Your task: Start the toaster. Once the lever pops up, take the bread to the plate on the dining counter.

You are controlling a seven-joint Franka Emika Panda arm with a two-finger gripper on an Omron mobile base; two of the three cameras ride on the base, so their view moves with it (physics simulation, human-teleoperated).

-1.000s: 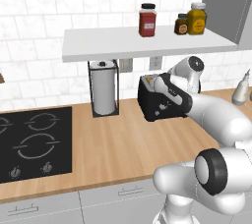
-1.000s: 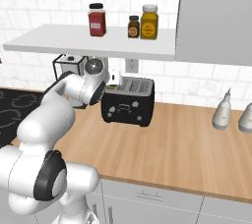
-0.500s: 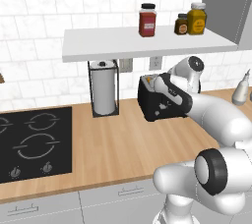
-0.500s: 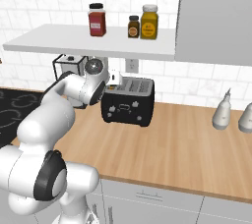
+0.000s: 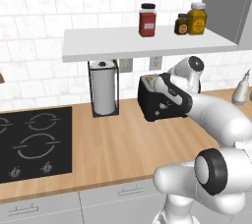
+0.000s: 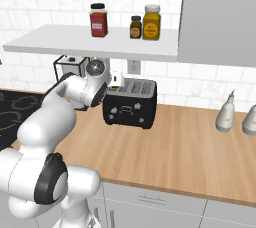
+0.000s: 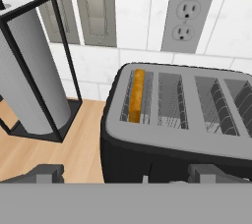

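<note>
Even, bright rendered light, sharp throughout with no blur or glare; the long white wall shelf [image 5: 147, 43] casts no visible shadow on the tiles beneath.

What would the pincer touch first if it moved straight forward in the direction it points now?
Probably the toaster: the open pincer points at its near top edge, its fingertips on both sides. The bread sits in the leftmost slot just beyond. Depth is uncertain.
</note>
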